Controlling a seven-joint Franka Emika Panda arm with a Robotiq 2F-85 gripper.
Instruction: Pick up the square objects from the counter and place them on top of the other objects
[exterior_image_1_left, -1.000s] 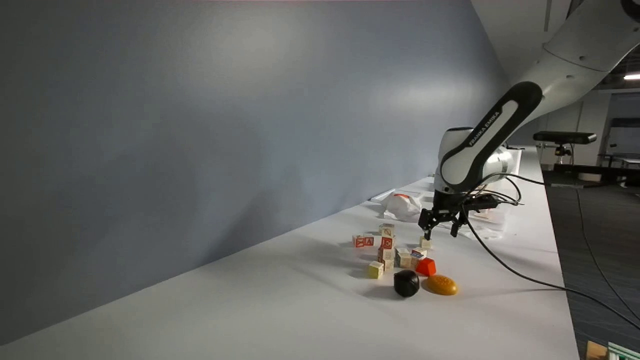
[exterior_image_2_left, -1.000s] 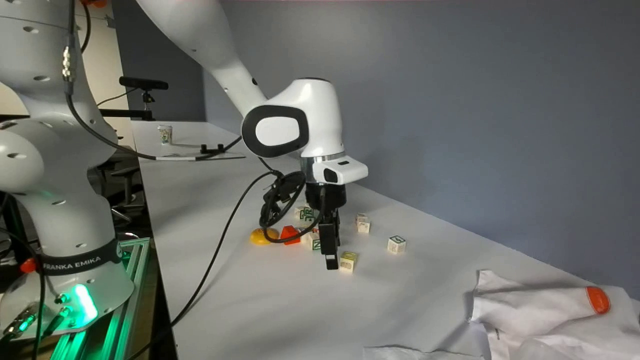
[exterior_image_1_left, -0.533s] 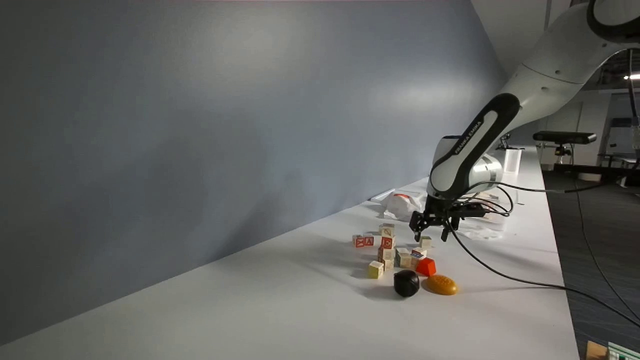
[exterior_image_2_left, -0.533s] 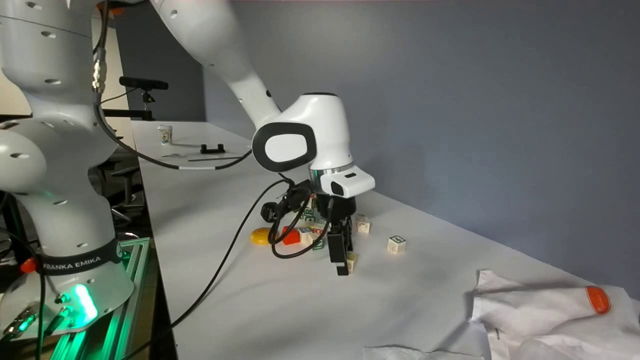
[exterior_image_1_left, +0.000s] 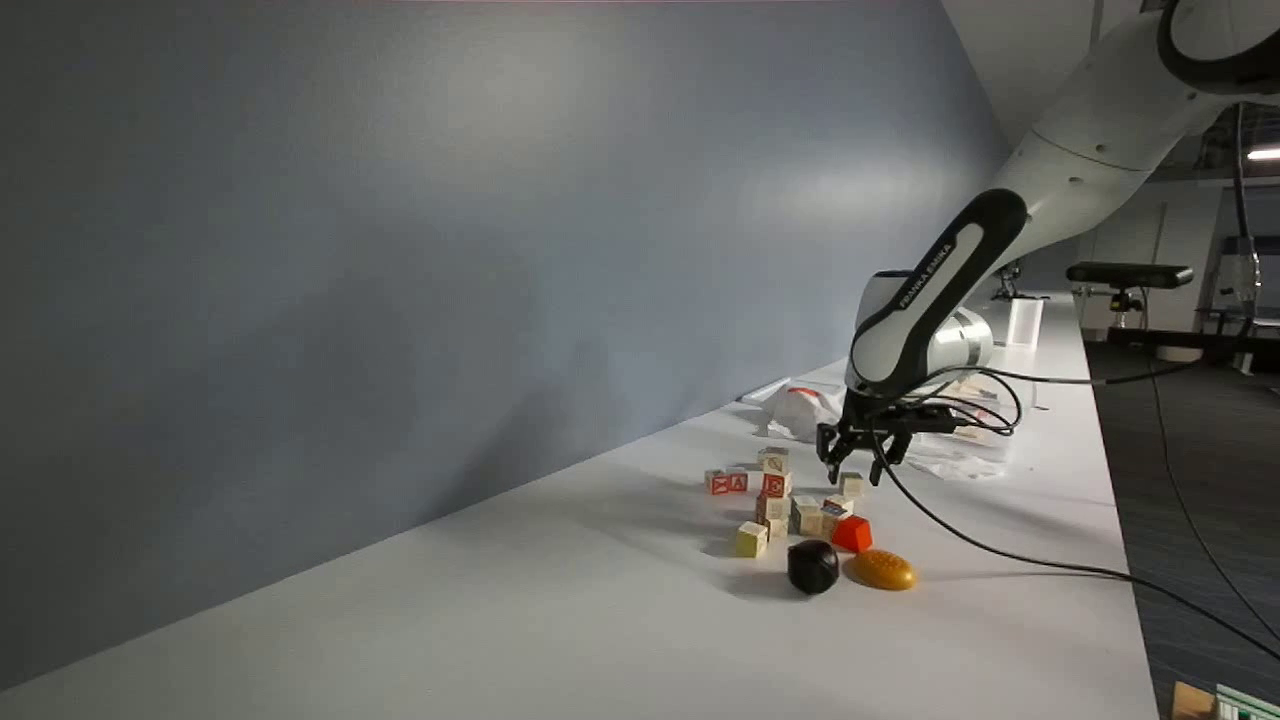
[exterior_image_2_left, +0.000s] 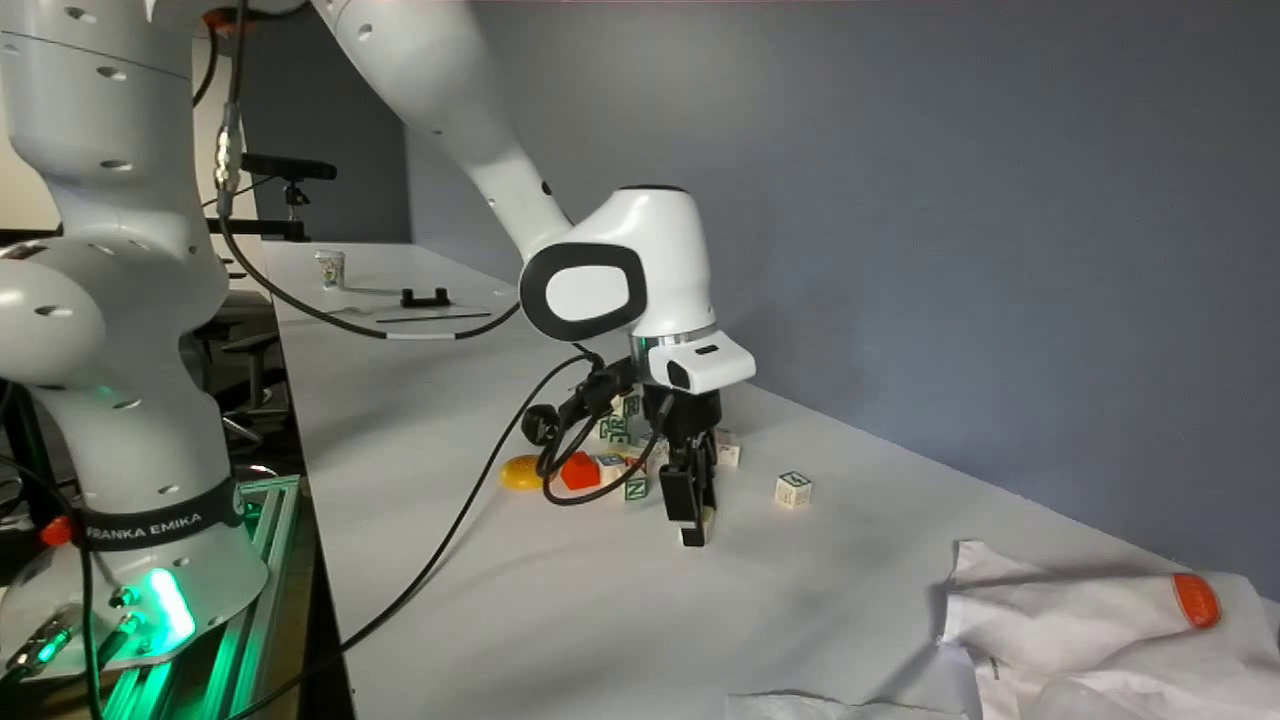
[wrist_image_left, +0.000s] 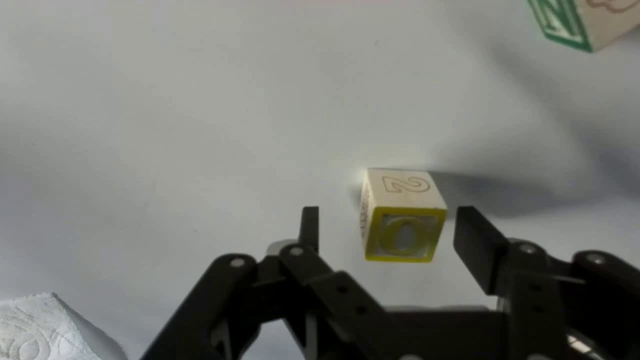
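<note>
A pale wooden cube with a yellow-edged face (wrist_image_left: 404, 220) stands on the white counter (wrist_image_left: 200, 150). In the wrist view it lies between the two fingers of my open gripper (wrist_image_left: 388, 222), with a gap on each side. In an exterior view my gripper (exterior_image_1_left: 854, 478) is low over this cube (exterior_image_1_left: 851, 486). In an exterior view the gripper finger (exterior_image_2_left: 693, 535) hides most of it. A stack of cubes (exterior_image_1_left: 774, 488) stands nearby, with red-marked cubes (exterior_image_1_left: 727, 482), a yellow-marked cube (exterior_image_1_left: 751, 541) and a green-edged cube (exterior_image_1_left: 805, 516) around it. A lone cube (exterior_image_2_left: 793, 489) shows in an exterior view.
A red piece (exterior_image_1_left: 852, 534), a black rounded piece (exterior_image_1_left: 812, 567) and an orange oval piece (exterior_image_1_left: 884, 570) lie beside the cubes. White crumpled bags (exterior_image_2_left: 1090, 620) lie on the counter. A grey wall (exterior_image_1_left: 450, 300) runs along it. A cable (exterior_image_1_left: 1000, 545) hangs from the arm.
My gripper has moved left in one exterior view and right in the other, and a little lower, so its fingers now straddle the yellow-edged cube. The cubes have not moved.
</note>
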